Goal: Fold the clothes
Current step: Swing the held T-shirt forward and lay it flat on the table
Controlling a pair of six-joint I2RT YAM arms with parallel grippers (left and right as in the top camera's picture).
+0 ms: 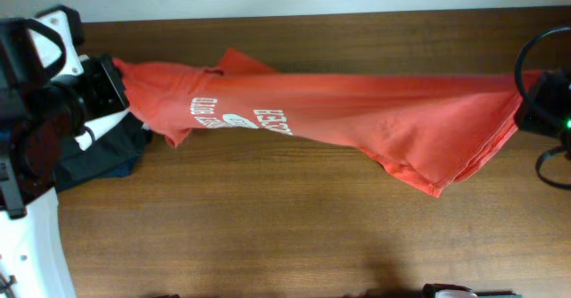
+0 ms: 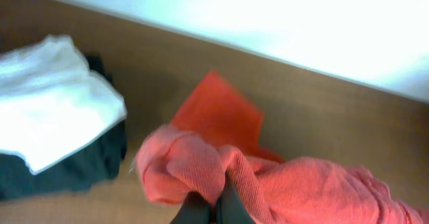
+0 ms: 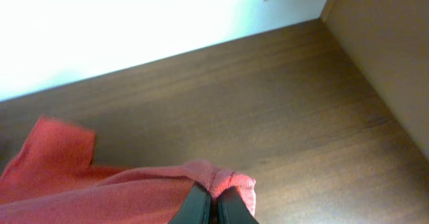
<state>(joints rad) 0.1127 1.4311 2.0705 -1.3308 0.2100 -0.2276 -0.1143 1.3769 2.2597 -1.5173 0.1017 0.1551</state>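
The red-orange T-shirt with white chest lettering hangs stretched across the table between my two grippers, sagging at its lower right corner. My left gripper is shut on the shirt's left end, where bunched cloth wraps the closed fingers. My right gripper is shut on the shirt's right end, and a small fold of cloth sticks out over the closed fingers.
A white folded garment lies on black folded garments at the left, also seen under the left arm from overhead. The wooden table runs to a white wall at the back. A side panel stands at the right.
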